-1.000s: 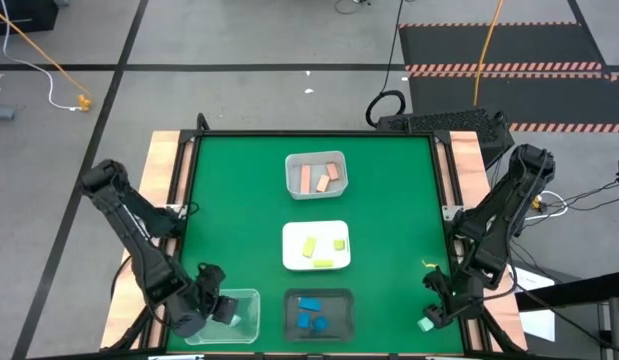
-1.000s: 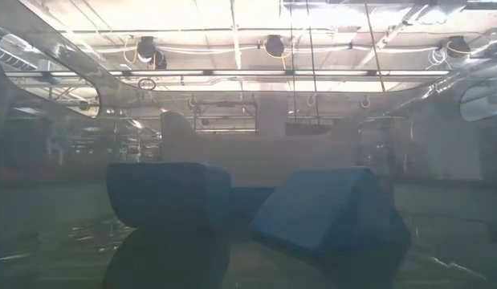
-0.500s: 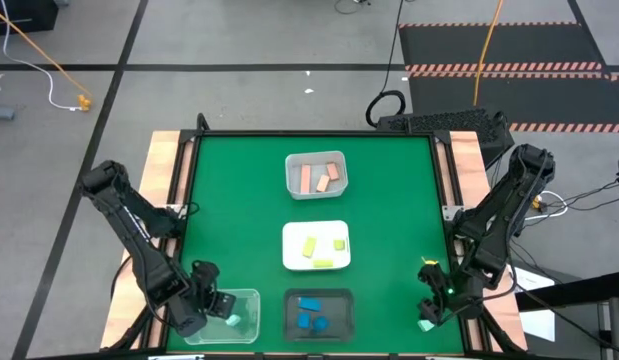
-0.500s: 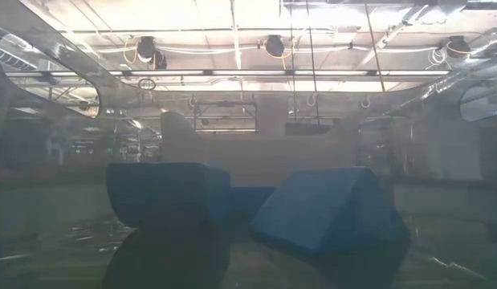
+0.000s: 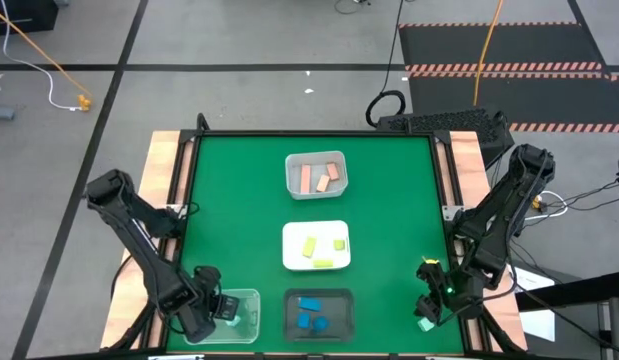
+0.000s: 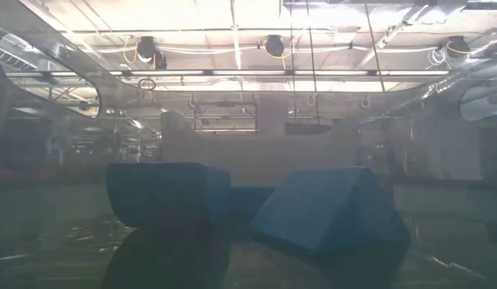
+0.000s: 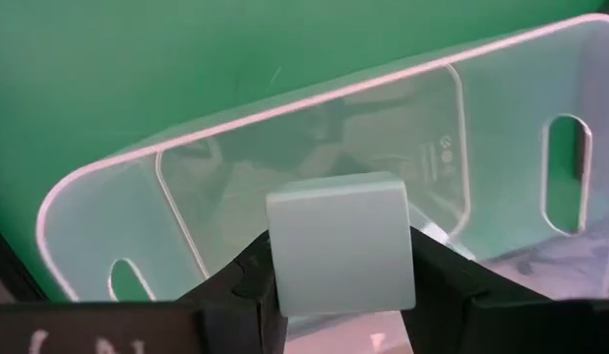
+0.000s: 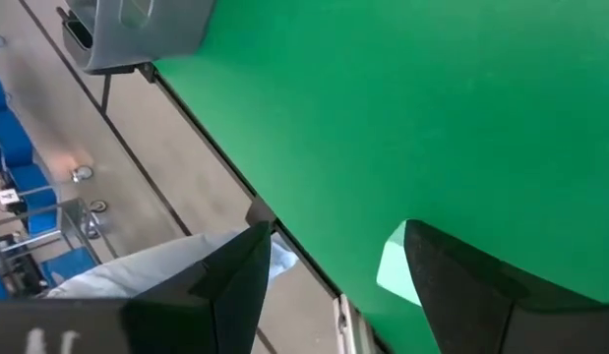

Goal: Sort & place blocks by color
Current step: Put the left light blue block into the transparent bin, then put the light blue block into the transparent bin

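Mint block clamped btwn left fingers over clear tray, right fingers spread, 2nd mint block beside.

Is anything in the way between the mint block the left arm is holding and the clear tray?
No. The left gripper holds the mint block in its jaws right over the clear tray, and the tray floor below it looks bare. Nothing visible blocks the drop.
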Robot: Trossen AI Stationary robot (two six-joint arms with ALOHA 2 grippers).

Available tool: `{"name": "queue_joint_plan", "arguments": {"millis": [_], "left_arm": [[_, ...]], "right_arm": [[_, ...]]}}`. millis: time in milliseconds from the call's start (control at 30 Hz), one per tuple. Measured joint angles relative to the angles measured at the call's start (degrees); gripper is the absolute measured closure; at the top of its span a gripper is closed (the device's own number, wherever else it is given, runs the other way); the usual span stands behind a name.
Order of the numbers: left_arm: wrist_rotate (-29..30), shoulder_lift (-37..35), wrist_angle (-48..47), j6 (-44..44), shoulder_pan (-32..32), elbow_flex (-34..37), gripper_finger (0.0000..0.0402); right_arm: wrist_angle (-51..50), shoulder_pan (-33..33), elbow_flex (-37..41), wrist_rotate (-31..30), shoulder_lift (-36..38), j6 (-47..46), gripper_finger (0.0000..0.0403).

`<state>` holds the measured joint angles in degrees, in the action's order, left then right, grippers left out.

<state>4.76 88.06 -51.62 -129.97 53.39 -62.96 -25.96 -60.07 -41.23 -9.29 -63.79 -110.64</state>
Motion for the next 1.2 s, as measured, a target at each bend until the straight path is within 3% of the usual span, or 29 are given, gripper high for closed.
{"name": "queue_joint_plan", "arguments": {"millis": [467, 800, 1000, 1200], "left_arm": [[0.0, 4.2, 2.3, -1.5, 0.0, 0.0, 0.0229], [0.2, 4.2, 3.5, -0.8, 0.3, 0.0, 0.0227], [0.7, 2.6, 10.5, 2.3, 0.3, 0.0, 0.0227], [6.4, -0.6, 12.0, 3.2, 0.4, 0.0, 0.0227]], "right_arm": [[-2.1, 0.0, 0.0, -4.2, 0.0, 1.0, 0.0179], [-0.2, 0.0, 0.0, -4.0, 0.0, 1.8, 0.0179], [7.0, 0.0, 0.0, 1.8, 0.0, 1.7, 0.0179], [6.8, 0.0, 0.0, 3.5, -1.4, 0.4, 0.0179]]}}
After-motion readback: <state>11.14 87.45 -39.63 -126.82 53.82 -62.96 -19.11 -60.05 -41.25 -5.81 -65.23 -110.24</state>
